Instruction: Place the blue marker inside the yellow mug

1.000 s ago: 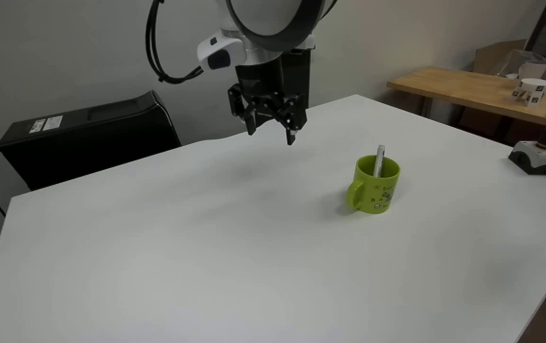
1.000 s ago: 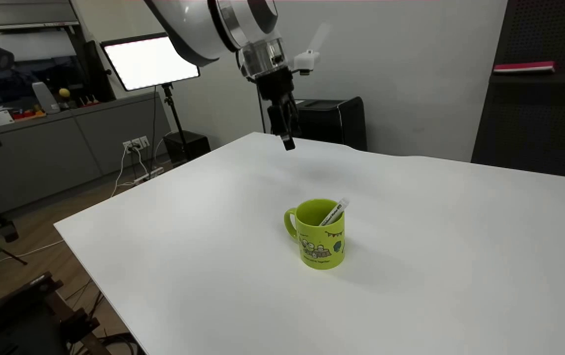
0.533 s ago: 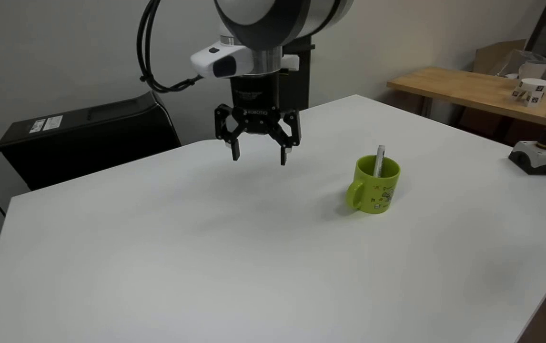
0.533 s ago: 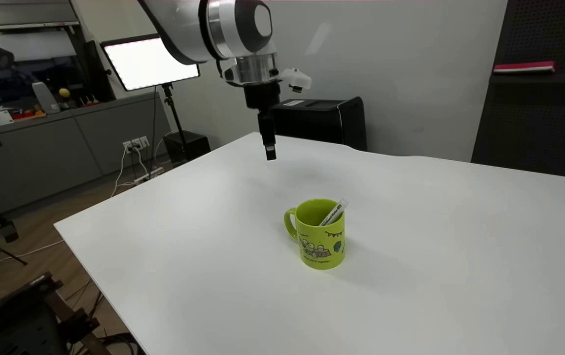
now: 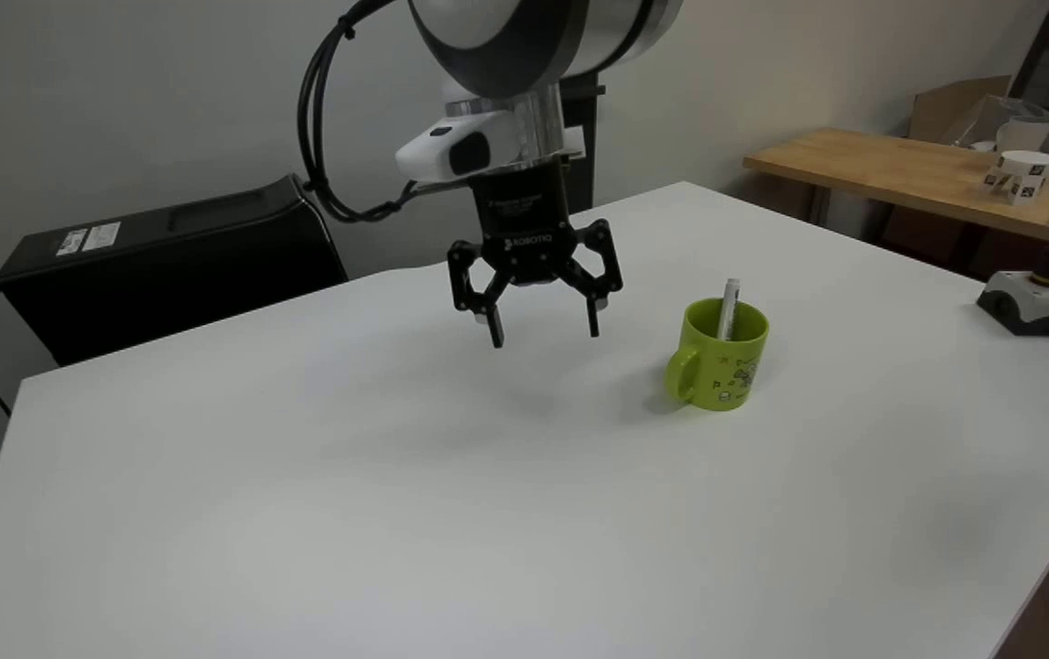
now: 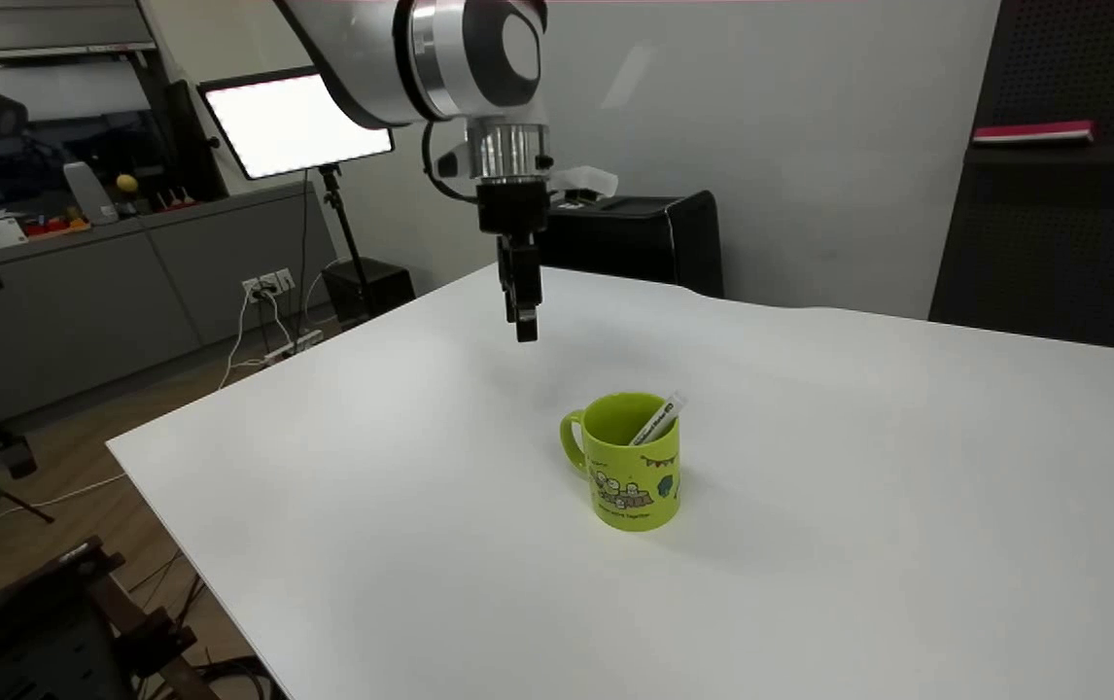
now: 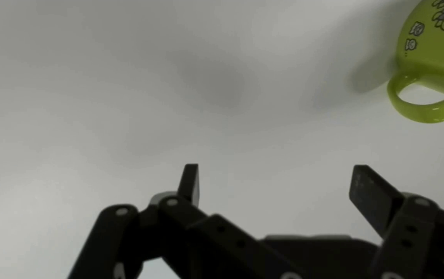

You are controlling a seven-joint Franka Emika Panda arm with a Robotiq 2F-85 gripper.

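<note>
plainly, we see the marker (image 5: 729, 311) leaning inside the yellow mug (image 5: 717, 375), while our hand (image 5: 546, 338) hangs above the table (image 5: 305, 513), jaws apart.

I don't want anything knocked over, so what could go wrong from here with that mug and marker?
The open gripper hangs clear of the mug, on the side where its handle juts; a sideways swing might catch it. The marker leans in the mug with one end poking out, so a snag there could perhaps tip both.
</note>
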